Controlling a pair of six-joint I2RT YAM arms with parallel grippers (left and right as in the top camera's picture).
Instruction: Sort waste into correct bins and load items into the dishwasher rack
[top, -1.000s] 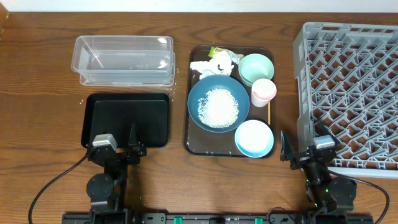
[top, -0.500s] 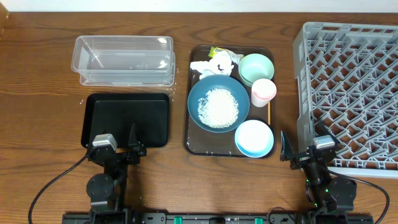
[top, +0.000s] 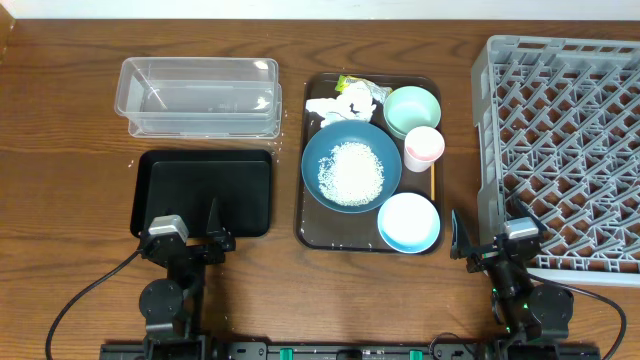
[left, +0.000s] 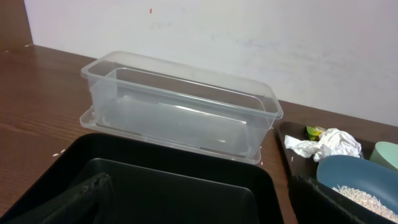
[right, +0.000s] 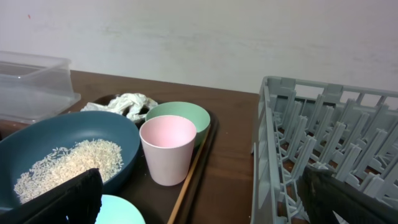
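Observation:
On the dark brown serving tray (top: 310, 232) stand a deep-blue dish (top: 351, 166) heaped with white rice (top: 351, 172), a mint-green bowl (top: 412, 110), a pink cup (top: 424, 148), a light-blue bowl (top: 408, 222) and a thin wooden stick (top: 433, 181). Crumpled white tissue (top: 345, 102) and a yellow-green wrapper (top: 347, 84) lie at its far end. The clear tub (top: 198, 96) and black tray (top: 204, 191) sit to the left. The grey rack (top: 565, 150) is at the right. My left gripper (top: 190, 237) is open at the black tray's near edge. My right gripper (top: 490, 243) is open beside the rack's near-left corner.
The serving tray lies between the two bins and the rack. Bare wooden table (top: 60, 150) shows at the far left and along the front edge. A pale wall (left: 249, 31) rises behind the table.

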